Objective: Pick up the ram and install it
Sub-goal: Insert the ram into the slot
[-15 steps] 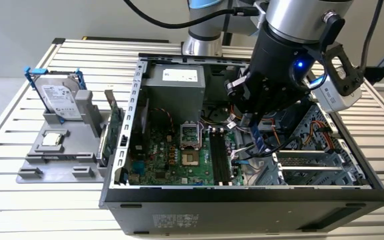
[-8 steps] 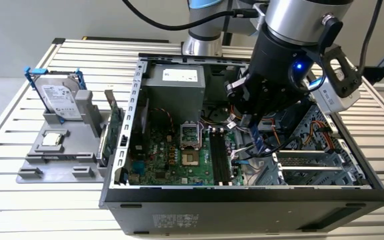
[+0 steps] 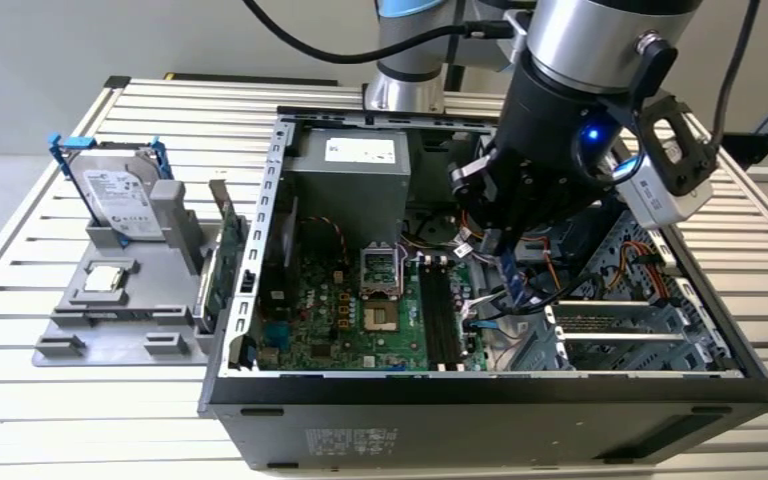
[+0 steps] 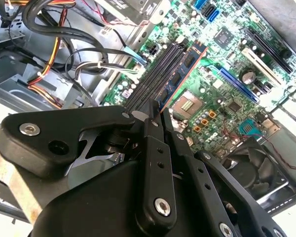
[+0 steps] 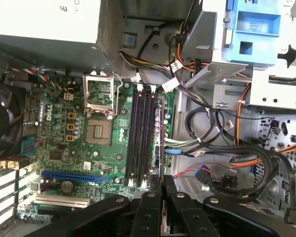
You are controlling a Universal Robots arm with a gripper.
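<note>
Black fingers of the gripper [image 4: 156, 111] are seen clenched on the top edge of the ram [image 4: 180, 74], a light, stiff, fragile board best gripped by its edges, held upright above and to the right of the motherboard's black slots [image 5: 140, 136].

Claw [image 3: 502, 243], seemingly gripping ram [image 3: 512, 280], above motherboard [image 3: 357, 315].

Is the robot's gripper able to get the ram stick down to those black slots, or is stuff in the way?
Probably yes. The gripper holds the ram above and to the right of the black slots, and the cables lie off to one side.
</note>
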